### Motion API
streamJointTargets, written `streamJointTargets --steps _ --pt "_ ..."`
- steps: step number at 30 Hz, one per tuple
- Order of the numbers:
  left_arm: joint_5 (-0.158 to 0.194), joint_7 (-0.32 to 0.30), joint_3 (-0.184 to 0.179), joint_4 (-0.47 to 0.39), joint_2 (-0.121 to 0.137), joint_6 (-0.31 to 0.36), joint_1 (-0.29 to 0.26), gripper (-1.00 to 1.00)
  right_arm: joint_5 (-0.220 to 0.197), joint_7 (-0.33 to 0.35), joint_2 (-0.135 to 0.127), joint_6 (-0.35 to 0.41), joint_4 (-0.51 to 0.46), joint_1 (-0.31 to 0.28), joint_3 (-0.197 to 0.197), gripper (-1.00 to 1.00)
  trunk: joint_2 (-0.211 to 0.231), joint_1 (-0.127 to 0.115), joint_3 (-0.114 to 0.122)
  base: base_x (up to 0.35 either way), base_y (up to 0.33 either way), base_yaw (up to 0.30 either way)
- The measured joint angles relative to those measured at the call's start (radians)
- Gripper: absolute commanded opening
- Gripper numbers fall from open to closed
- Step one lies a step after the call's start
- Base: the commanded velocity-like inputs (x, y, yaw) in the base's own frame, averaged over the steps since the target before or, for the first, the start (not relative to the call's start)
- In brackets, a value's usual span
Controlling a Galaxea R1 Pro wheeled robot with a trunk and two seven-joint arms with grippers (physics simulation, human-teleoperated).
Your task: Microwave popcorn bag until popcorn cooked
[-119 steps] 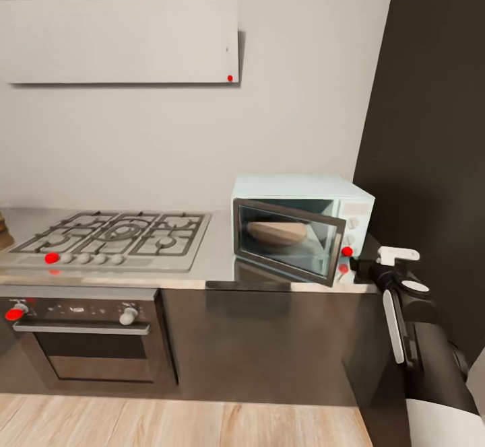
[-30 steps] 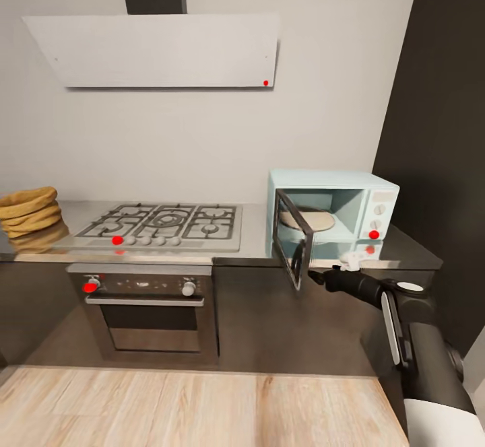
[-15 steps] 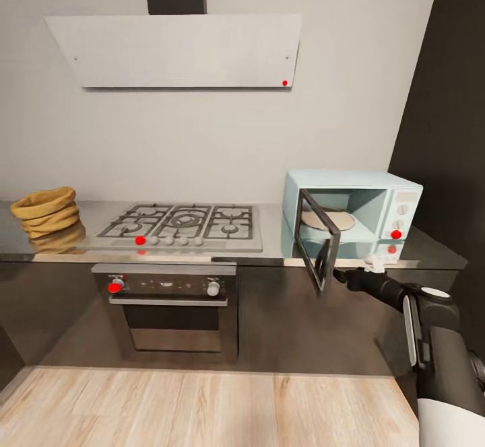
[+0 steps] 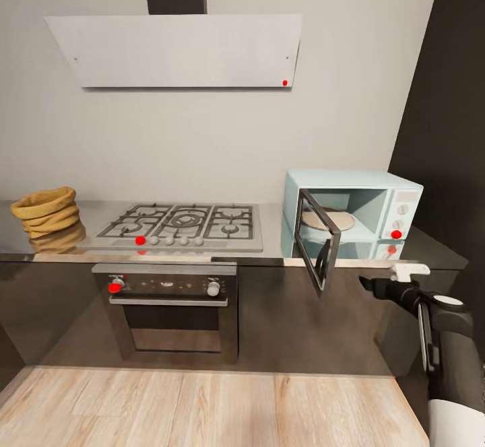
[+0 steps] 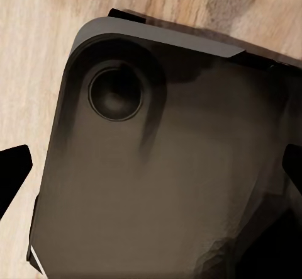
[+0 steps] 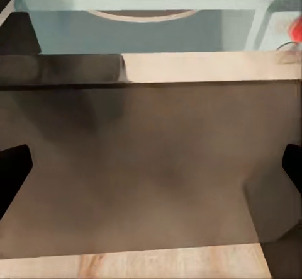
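1. Popcorn bag (image 4: 45,209): it stands on the countertop (image 4: 269,235), well apart from the right pincer (image 4: 368,283) and far to its left, past the hob (image 4: 180,225). The rolled mouth faces up. The sack is squat, and its long axis runs along the counter's length. We cannot tell its contents at this range.
2. Microwave (image 4: 403,194): it sits on the counter above and just beyond the right pincer. The cavity faces us, with a round plate (image 4: 328,220) lying flat inside.
3. Microwave door (image 4: 316,242): it is swung wide on its left hinge. Its free edge juts past the counter's front edge, to the pincer's left and apart from it.
4. Right pincer: it hangs below the counter's edge, in front of the dark cabinet fronts (image 4: 289,319) and touching nothing. In the right wrist view the right pincer (image 6: 151,178) is spread and empty, facing the cabinet front with the cavity above.
5. Left pincer (image 5: 151,172): the fingers are spread and hold nothing. It faces the robot's dark base (image 5: 157,184), with the wooden floor (image 5: 38,52) beyond.
6. Open room: bare counter lies between the hob and the door. The open cavity is unobstructed beside the door. A tall dark cabinet (image 4: 444,130) closes off the pincer's right side.
7. Oven (image 4: 168,299): it sits under the hob, left of the pincer and well apart from it.
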Motion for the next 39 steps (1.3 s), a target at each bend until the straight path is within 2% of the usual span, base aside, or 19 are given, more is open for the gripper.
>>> streamJointTargets --steps 3,4,6,7,9,11,12,13,15,16,17,18,21,24,35,39 --pt "0.001 0.001 0.001 0.0 0.0 0.0 0.0 1.0 -0.003 0.001 0.007 0.0 0.076 0.0 0.001 1.0 0.0 0.0 0.0 0.0 0.0 0.0" --pt "0.002 0.001 0.001 0.0 0.0 0.0 0.0 1.0 -0.004 -0.001 0.005 -0.001 0.188 0.0 -0.001 1.0 0.0 0.0 0.0 0.0 0.0 0.0" --pt "0.003 0.001 0.002 0.0 0.0 -0.001 0.0 1.0 -0.002 -0.003 0.001 -0.004 0.335 0.0 -0.003 1.0 0.0 0.0 0.0 0.0 0.0 0.0" --pt "0.005 0.002 0.003 0.0 0.0 0.0 0.0 1.0 -0.001 -0.004 -0.002 -0.019 0.459 0.0 -0.004 1.0 0.0 0.0 0.0 0.0 0.0 0.0" --pt "0.006 0.003 0.005 0.0 0.0 -0.001 0.0 1.0 0.003 -0.022 -0.006 -0.043 0.607 0.0 -0.004 1.0 0.0 0.0 0.0 0.0 0.0 0.0" --pt "0.007 0.005 0.007 0.0 0.0 -0.001 0.0 1.0 0.02 -0.109 -0.031 -0.064 0.858 0.0 -0.002 1.0 0.0 0.0 0.0 0.0 0.0 0.0" --pt "0.007 0.005 0.007 0.0 0.0 -0.002 0.0 1.0 0.021 -0.138 -0.038 -0.082 0.94 0.0 -0.001 1.0 0.0 0.0 0.0 0.0 0.0 0.0" --pt "0.007 0.005 0.007 0.0 0.0 -0.002 0.0 1.0 0.022 -0.181 -0.043 -0.133 1.048 0.001 0.0 1.0 0.0 0.0 0.0 0.0 0.0 0.0" --pt "0.008 0.005 0.007 0.0 0.001 0.0 0.0 1.0 0.046 -0.264 -0.047 -0.311 1.303 0.038 0.008 1.0 0.0 0.0 0.0 0.0 0.0 0.0" --pt "0.008 0.005 0.007 0.0 0.001 0.0 0.0 1.0 0.073 -0.3 -0.046 -0.411 1.38 0.082 0.011 1.0 0.0 0.0 0.0 0.0 0.0 0.0" --pt "0.009 0.005 0.008 0.001 0.002 0.0 0.0 1.0 0.106 -0.337 -0.041 -0.516 1.42 0.162 0.011 1.0 0.0 0.0 0.0 0.0 0.0 0.0" --pt "0.009 0.005 0.008 0.001 0.002 0.0 0.0 1.0 0.12 -0.352 -0.037 -0.564 1.435 0.241 0.012 1.0 0.0 0.0 0.0 0.0 0.0 0.0" --pt "0.011 0.006 0.007 0.001 0.002 0.0 0.0 1.0 0.128 -0.365 -0.032 -0.66 1.448 0.299 0.01 1.0 0.0 0.0 0.0 0.0 0.0 0.0" --pt "0.01 0.006 0.01 0.002 0.002 0.0 0.0 1.0 0.131 -0.366 -0.027 -0.726 1.449 0.31 0.008 1.0 0.0 0.0 0.0 0.0 0.0 0.0" --pt "0.011 0.007 0.012 0.002 0.002 -0.001 0.0 1.0 0.135 -0.366 -0.024 -0.748 1.45 0.312 0.01 1.0 0.0 0.0 0.0 0.0 0.0 0.0" --pt "0.012 0.007 0.013 0.0 0.002 0.0 0.0 1.0 0.133 -0.405 -0.022 -0.739 1.45 0.312 0.01 1.0 0.0 0.0 0.0 0.0 0.0 0.09"
